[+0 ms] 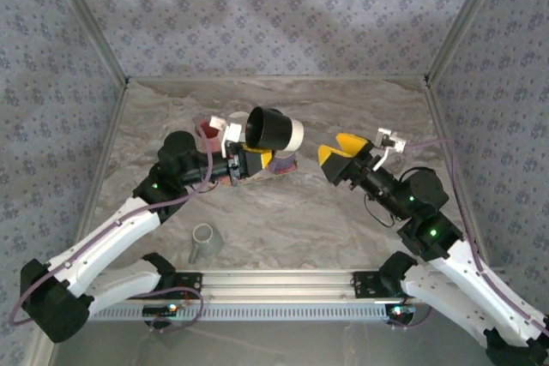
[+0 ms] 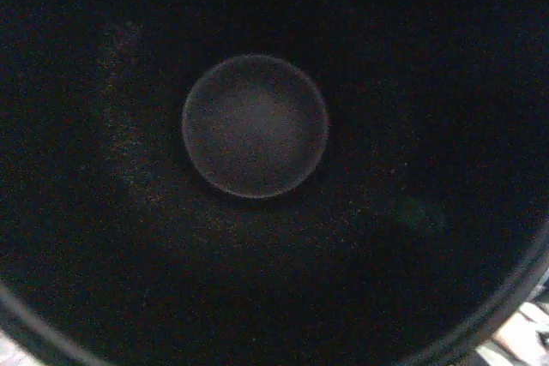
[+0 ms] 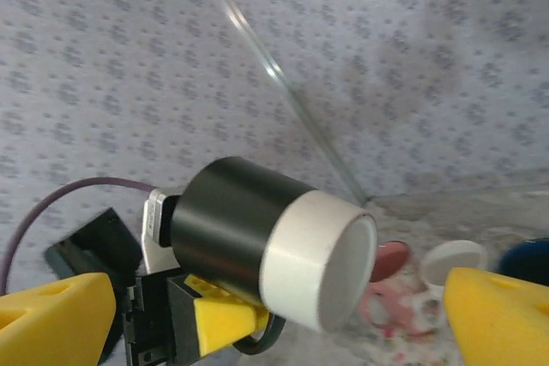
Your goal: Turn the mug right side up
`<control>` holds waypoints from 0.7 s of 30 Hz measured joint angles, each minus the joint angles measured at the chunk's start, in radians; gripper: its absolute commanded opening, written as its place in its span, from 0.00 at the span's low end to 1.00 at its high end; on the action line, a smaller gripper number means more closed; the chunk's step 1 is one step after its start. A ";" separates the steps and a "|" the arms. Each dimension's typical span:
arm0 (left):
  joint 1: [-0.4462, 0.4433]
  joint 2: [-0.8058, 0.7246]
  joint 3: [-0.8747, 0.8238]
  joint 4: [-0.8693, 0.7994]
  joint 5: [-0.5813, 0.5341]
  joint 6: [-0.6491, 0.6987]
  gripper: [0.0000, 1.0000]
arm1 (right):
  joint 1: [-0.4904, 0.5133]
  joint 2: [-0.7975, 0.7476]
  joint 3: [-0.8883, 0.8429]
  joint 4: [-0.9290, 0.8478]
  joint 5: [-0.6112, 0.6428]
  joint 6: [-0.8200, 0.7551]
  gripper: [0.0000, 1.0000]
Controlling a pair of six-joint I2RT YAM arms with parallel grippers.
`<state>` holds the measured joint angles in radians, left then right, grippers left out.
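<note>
The left gripper (image 1: 254, 161) is clamped on the black-and-white mug (image 1: 273, 130), holding it sideways above the middle of the counter (image 1: 283, 220). The right gripper (image 1: 336, 153) stands spread wide, apart on its right. The left wrist view looks into the mug's dark inside; the right wrist view faces its white base.

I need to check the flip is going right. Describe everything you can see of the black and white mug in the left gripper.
The mug is smooth black with a white band round its base, ceramic by the look. It hangs above the table on its side: flat white bottom toward the right gripper, dark mouth toward the left arm. A dark handle loops out below. The left gripper is shut on it from underneath, near the handle; nothing else touches it.
</note>
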<state>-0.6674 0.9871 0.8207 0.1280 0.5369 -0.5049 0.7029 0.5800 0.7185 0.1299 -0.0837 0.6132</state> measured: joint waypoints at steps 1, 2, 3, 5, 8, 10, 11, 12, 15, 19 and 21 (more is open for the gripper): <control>0.000 0.001 0.000 -0.057 -0.064 0.030 0.00 | 0.000 -0.008 0.000 -0.023 0.018 -0.018 1.00; 0.000 0.005 -0.002 -0.111 -0.130 0.056 0.00 | 0.000 -0.013 0.000 -0.043 0.031 -0.033 1.00; 0.000 0.009 -0.006 -0.149 -0.180 0.074 0.00 | 0.000 -0.015 0.000 -0.057 0.040 -0.043 1.00; 0.002 0.026 -0.020 -0.218 -0.290 0.107 0.00 | 0.000 -0.016 -0.002 -0.077 0.052 -0.062 1.00; 0.003 0.058 -0.046 -0.285 -0.413 0.127 0.00 | 0.000 -0.016 -0.016 -0.083 0.055 -0.080 1.00; 0.003 0.082 -0.062 -0.318 -0.476 0.131 0.00 | 0.000 -0.016 -0.026 -0.086 0.055 -0.087 1.00; 0.004 0.095 -0.065 -0.336 -0.498 0.131 0.00 | 0.000 -0.016 -0.032 -0.088 0.055 -0.090 1.00; 0.005 0.107 -0.065 -0.346 -0.514 0.132 0.00 | 0.000 -0.017 -0.035 -0.090 0.055 -0.092 1.00; 0.005 0.165 -0.064 -0.364 -0.558 0.141 0.00 | 0.000 -0.018 -0.047 -0.090 0.055 -0.106 1.00; 0.005 0.248 -0.055 -0.380 -0.583 0.154 0.00 | 0.000 -0.026 -0.053 -0.090 0.054 -0.116 1.00; 0.005 0.298 -0.038 -0.393 -0.587 0.161 0.00 | 0.000 -0.035 -0.060 -0.090 0.054 -0.122 1.00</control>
<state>-0.6628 1.2846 0.7826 -0.2653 -0.0502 -0.3439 0.7029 0.5453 0.6582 0.0399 -0.0299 0.4915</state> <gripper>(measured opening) 0.156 0.997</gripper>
